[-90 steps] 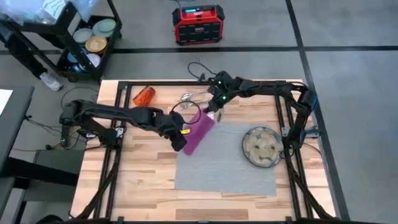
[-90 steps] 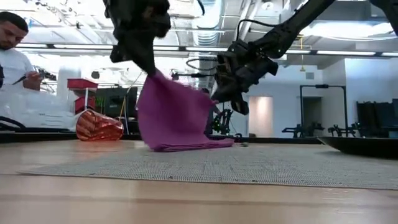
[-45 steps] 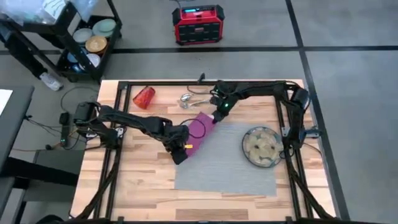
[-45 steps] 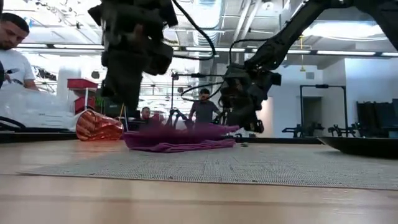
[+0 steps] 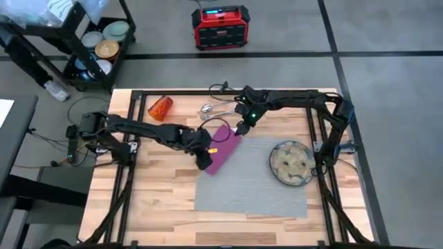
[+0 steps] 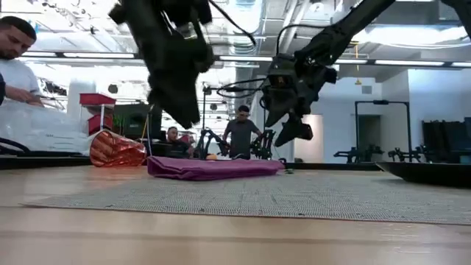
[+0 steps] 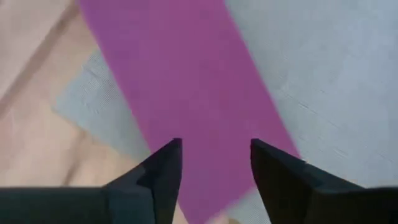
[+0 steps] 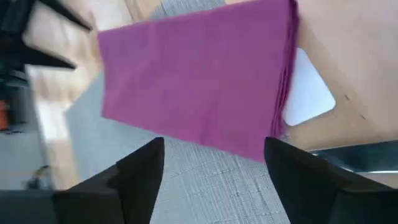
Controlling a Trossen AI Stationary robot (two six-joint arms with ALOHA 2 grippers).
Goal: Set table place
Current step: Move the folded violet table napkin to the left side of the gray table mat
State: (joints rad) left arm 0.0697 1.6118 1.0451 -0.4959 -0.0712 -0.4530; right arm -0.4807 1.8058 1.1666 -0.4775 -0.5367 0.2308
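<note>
The desk (image 5: 159, 200) of light planks carries a grey mat (image 5: 256, 176) spread under and ahead of both tools. A magenta napkin (image 5: 221, 149) lies folded flat on the mat's far left corner, set at a slant, one end reaching past the mat's edge onto the wood; in the low view it (image 6: 213, 168) rests flat with nothing gripping it.

The left tool (image 5: 204, 158) hangs just above the napkin's near end, its fingers (image 7: 165, 171) spread apart and empty, the magenta cloth (image 7: 186, 93) showing between them. The right tool (image 5: 242, 128) hovers over the napkin's far end, also spread and holding nothing; its wrist view looks down on the napkin (image 8: 193, 87) with a corner of mat (image 8: 308, 96) poking out from beneath. In the low view both tools (image 6: 184, 110) (image 6: 291, 121) are clear of the cloth.

To the right tool's side, on the mat's right edge, sits the plate (image 5: 291, 162). Beyond the right tool, on bare wood, lies the cutlery (image 5: 214, 111). Beyond the left tool, the orange cup (image 5: 160, 107) lies on its side near the desk's far edge.
</note>
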